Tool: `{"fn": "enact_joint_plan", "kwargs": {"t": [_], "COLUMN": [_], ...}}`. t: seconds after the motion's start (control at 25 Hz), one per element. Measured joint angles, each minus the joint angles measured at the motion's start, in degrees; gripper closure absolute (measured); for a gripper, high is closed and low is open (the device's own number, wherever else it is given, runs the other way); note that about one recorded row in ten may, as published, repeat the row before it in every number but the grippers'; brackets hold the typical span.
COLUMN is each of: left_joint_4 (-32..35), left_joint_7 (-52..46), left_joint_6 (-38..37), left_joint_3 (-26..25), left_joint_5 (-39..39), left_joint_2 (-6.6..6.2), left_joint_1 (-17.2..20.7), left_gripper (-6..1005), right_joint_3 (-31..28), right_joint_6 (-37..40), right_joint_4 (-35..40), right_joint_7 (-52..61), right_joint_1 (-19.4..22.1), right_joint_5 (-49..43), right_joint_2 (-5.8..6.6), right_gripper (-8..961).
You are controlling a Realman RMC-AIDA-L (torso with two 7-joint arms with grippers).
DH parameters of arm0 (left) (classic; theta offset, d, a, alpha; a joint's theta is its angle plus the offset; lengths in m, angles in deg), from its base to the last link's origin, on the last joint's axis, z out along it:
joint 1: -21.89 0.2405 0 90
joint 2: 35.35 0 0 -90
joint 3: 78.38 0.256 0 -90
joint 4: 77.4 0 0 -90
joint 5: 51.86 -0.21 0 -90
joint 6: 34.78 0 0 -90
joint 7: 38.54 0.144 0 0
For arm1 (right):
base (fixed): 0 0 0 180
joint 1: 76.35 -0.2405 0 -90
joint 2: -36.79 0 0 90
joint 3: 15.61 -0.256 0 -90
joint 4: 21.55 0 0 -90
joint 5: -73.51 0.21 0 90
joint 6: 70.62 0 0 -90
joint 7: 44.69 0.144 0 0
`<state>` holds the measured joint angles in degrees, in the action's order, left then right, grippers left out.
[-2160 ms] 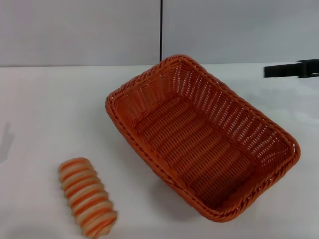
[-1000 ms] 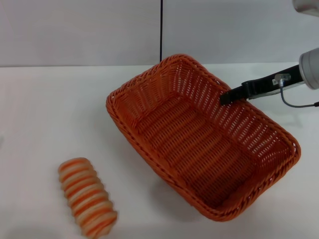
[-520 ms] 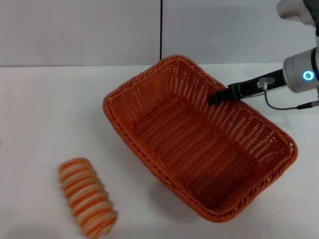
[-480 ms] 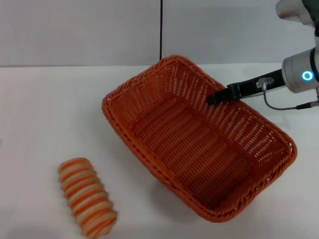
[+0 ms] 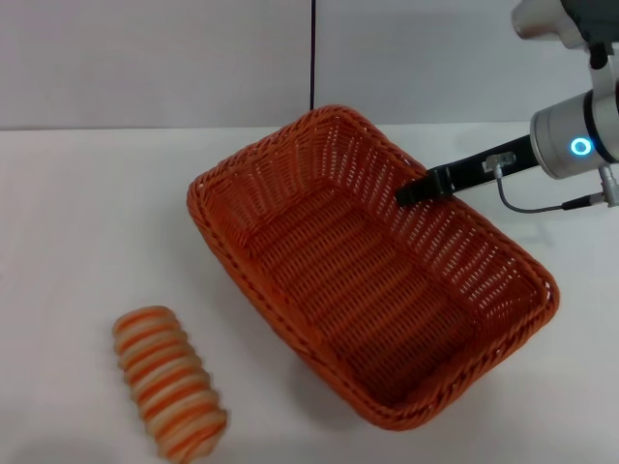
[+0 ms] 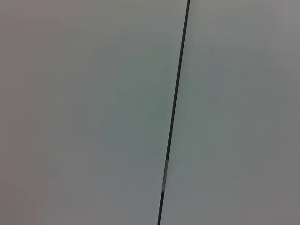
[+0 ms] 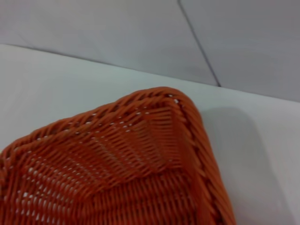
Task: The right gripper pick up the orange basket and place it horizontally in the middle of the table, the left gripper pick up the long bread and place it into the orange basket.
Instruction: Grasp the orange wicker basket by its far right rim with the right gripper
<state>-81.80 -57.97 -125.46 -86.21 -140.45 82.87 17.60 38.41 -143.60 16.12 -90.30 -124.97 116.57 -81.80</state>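
The orange basket lies at an angle on the white table, right of centre in the head view. My right gripper reaches in from the right and is closing on the basket's far long rim, its black fingers over the wall there. The right wrist view shows one corner of the orange basket up close, without my fingers. The long bread, striped orange and cream, rests on the table near the front left, apart from the basket. My left gripper is out of view; its wrist camera faces only the wall.
A light grey wall with a dark vertical seam stands behind the table. Bare tabletop stretches to the left of the basket and behind the bread.
My right gripper came in from the right, began closing on the basket's far rim, and the basket has shifted left with it. The bread has not moved.
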Motion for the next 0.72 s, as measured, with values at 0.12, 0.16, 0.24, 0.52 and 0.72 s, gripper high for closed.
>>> {"fn": "enact_joint_plan", "kwargs": {"t": [0.12,0.16,0.24,0.52,0.72], "left_joint_4": [0.0,0.0,0.0,0.01,0.0], "left_joint_7": [0.0,0.0,0.0,0.0,0.38], "left_joint_6": [0.37,0.49,0.55,0.31,-0.09], "left_joint_3": [0.01,0.0,0.01,0.01,-0.05], "left_joint_5": [0.0,0.0,0.0,0.0,0.0], "left_joint_2": [0.0,0.0,0.0,0.0,-0.01], "left_joint_1": [-0.17,-0.22,-0.31,-0.28,0.56], "left_gripper": [170,170,170,170,170], "right_joint_3": [0.62,0.68,0.74,0.97,1.96], "right_joint_6": [-0.96,-1.61,-3.1,-10.79,-16.4], "right_joint_4": [0.21,0.58,1.73,8.25,13.96], "right_joint_7": [-0.56,-0.76,-1.63,-7.61,-16.99], "right_joint_1": [-0.22,-0.29,-0.39,-0.38,-0.43], "right_joint_5": [0.62,0.67,0.74,1.28,0.9], "right_joint_2": [-0.08,-0.09,-0.09,0.38,1.63], "right_gripper": [658,681,726,813,813]}}
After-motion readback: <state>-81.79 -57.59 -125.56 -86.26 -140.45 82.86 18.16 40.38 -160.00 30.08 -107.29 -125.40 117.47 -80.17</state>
